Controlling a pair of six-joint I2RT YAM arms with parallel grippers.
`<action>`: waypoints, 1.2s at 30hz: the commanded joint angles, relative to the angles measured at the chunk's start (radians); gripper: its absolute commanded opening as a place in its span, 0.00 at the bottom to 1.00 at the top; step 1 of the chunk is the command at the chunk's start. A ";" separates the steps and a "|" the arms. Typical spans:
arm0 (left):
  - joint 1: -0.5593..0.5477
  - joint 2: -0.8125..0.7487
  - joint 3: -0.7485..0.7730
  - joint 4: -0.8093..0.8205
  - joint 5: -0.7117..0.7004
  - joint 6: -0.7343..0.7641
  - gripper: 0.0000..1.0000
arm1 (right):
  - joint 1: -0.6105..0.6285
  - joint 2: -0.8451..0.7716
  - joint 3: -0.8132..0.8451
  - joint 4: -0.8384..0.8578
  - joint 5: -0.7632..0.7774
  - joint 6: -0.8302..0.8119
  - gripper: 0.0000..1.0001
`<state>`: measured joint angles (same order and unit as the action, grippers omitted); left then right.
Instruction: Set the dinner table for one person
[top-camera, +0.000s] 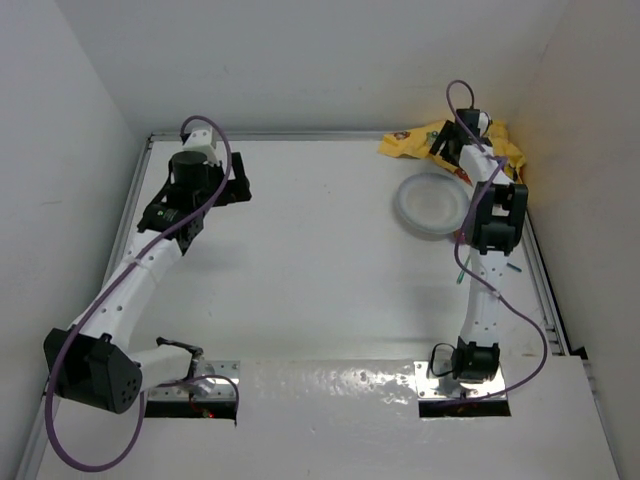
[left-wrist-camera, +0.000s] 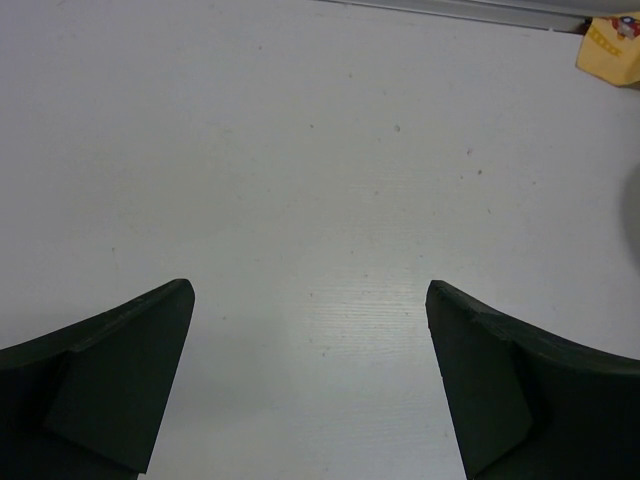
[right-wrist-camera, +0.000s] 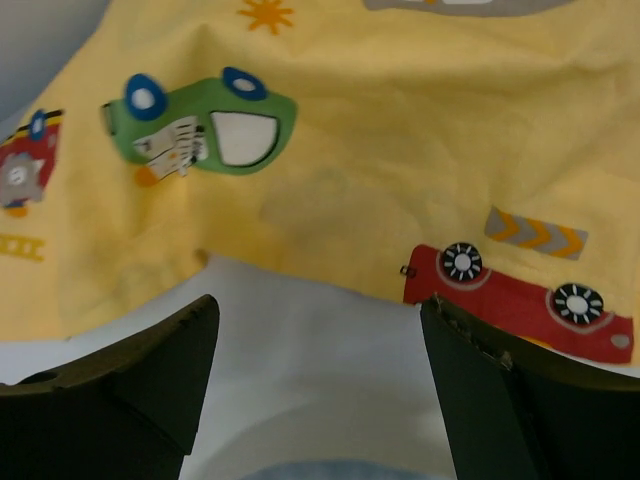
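Observation:
The white dinner table (top-camera: 320, 260) carries a crumpled yellow placemat (top-camera: 410, 143) printed with cartoon cars at its far right corner. A clear round plate (top-camera: 430, 205) lies just in front of the placemat. My right gripper (top-camera: 443, 143) hovers over the placemat's near edge. In the right wrist view it (right-wrist-camera: 318, 305) is open and empty, with the placemat (right-wrist-camera: 380, 150) ahead and bare table between the fingers. My left gripper (top-camera: 238, 186) is at the far left, open and empty over bare table (left-wrist-camera: 310, 290).
Grey metal rails (top-camera: 300, 136) run along the table edges, with white walls close behind and at both sides. A thin green item (top-camera: 460, 272) lies partly hidden under the right arm. The placemat corner (left-wrist-camera: 610, 45) shows at the far right of the left wrist view.

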<state>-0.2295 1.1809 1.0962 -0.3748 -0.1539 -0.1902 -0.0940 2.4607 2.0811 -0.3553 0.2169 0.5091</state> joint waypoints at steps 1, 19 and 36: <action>0.002 -0.003 -0.028 0.119 -0.003 -0.025 1.00 | 0.002 0.017 0.019 0.160 0.002 0.051 0.81; 0.004 0.074 0.005 0.070 -0.045 -0.015 1.00 | 0.004 0.193 0.103 0.124 -0.054 0.157 0.55; 0.004 0.072 0.007 0.054 -0.035 -0.037 1.00 | 0.066 0.144 0.119 0.340 -0.307 0.103 0.00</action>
<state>-0.2295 1.2644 1.0641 -0.3412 -0.1909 -0.2157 -0.0799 2.6667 2.1929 -0.1143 0.0227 0.6613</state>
